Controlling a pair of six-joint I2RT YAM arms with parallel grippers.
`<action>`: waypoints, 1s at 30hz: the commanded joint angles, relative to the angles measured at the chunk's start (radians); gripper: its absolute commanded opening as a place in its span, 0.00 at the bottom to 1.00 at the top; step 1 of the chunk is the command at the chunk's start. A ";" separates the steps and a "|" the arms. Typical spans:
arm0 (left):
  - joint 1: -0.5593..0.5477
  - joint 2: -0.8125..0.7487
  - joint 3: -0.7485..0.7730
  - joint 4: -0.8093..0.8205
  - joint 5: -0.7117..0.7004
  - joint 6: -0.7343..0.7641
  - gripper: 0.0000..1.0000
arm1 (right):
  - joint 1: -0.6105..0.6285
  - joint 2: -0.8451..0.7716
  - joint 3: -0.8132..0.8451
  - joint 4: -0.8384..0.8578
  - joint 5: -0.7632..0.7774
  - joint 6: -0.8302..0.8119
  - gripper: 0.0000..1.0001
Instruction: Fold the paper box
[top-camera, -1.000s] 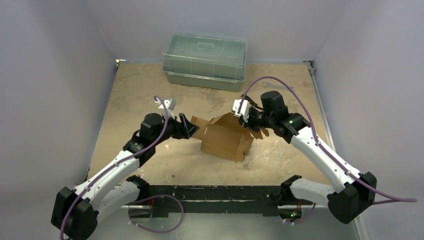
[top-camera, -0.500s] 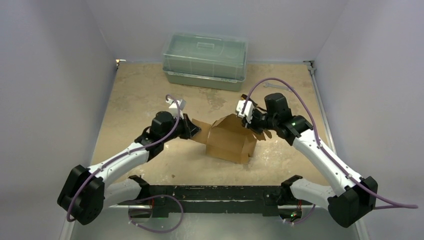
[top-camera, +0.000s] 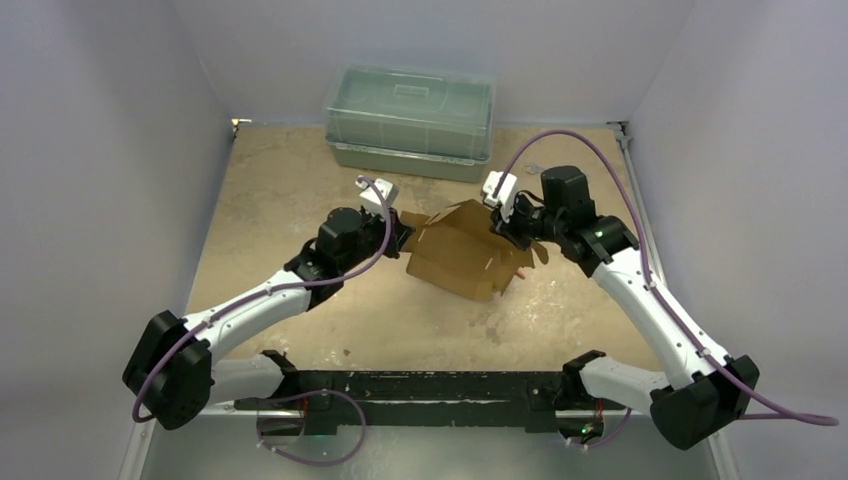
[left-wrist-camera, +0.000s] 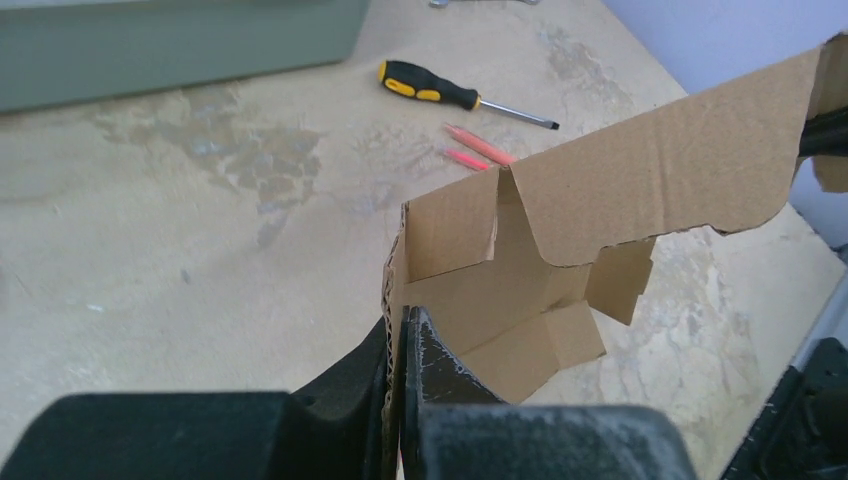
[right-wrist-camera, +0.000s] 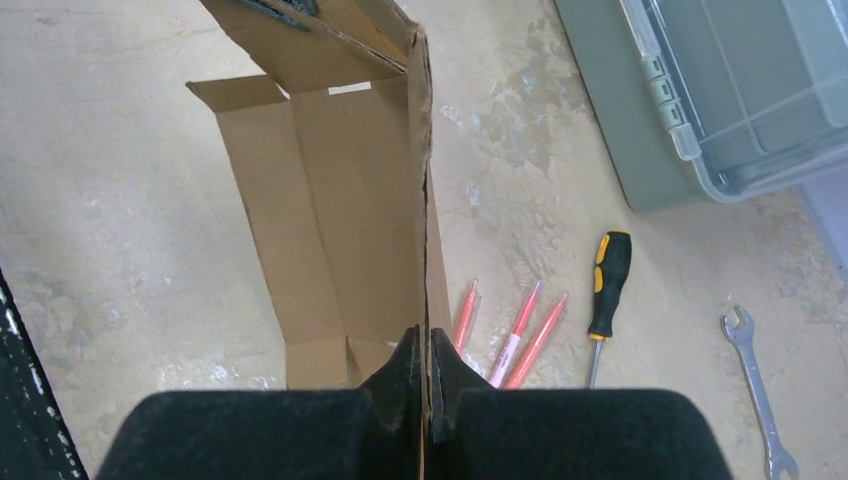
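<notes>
The paper box (top-camera: 463, 252) is a brown cardboard carton, partly opened out, lifted and tilted over the middle of the table. My left gripper (top-camera: 402, 236) is shut on the box's left wall; its fingers (left-wrist-camera: 430, 352) pinch the corrugated edge of the box (left-wrist-camera: 620, 180). My right gripper (top-camera: 508, 225) is shut on the box's right edge. In the right wrist view its fingers (right-wrist-camera: 405, 365) clamp a thin panel of the box (right-wrist-camera: 340, 210), which runs away from the camera.
A large green-grey lidded plastic bin (top-camera: 412, 120) stands at the back. A yellow-and-black screwdriver (right-wrist-camera: 606, 285), three pink pens (right-wrist-camera: 527, 333) and a wrench (right-wrist-camera: 755, 385) lie on the table near the box, to the right of it in the right wrist view.
My left gripper has moved in to the right and closed on the box's left wall. Both arms have shifted the box back and tilted it up.
</notes>
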 joint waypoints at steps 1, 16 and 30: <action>-0.019 -0.005 0.032 0.069 -0.059 0.185 0.00 | 0.002 0.023 0.094 -0.005 -0.004 0.050 0.00; -0.048 0.120 -0.109 0.506 -0.069 0.412 0.00 | 0.030 0.071 0.198 -0.045 0.143 -0.091 0.00; -0.068 0.193 -0.314 0.777 -0.120 0.447 0.00 | 0.072 0.094 0.106 -0.023 0.074 -0.069 0.00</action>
